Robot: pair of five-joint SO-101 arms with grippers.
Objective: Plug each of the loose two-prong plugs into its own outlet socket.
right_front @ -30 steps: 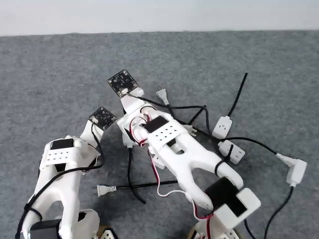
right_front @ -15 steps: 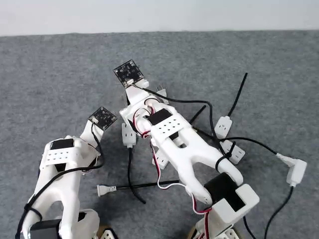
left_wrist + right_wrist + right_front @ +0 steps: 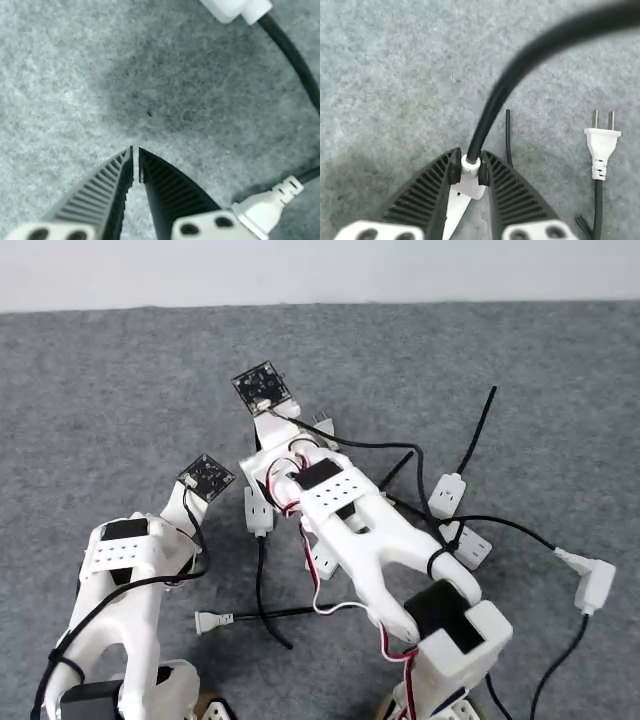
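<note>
Advanced farther across the table since a second ago, the right gripper (image 3: pixel 468 156) is clamped on a white plug (image 3: pixel 468 176) at its cord end (carried, judged not yet socketed). The left gripper (image 3: pixel 135 152) is pressed together, empty.

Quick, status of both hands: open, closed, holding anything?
Left hand: closed, holding nothing.
Right hand: closed on a white cable end.

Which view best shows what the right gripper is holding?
The right wrist view: the right gripper is shut on a white connector with a black cord. In the high view the wrist covers that grip. The left wrist view faces another plug lying free.
</note>
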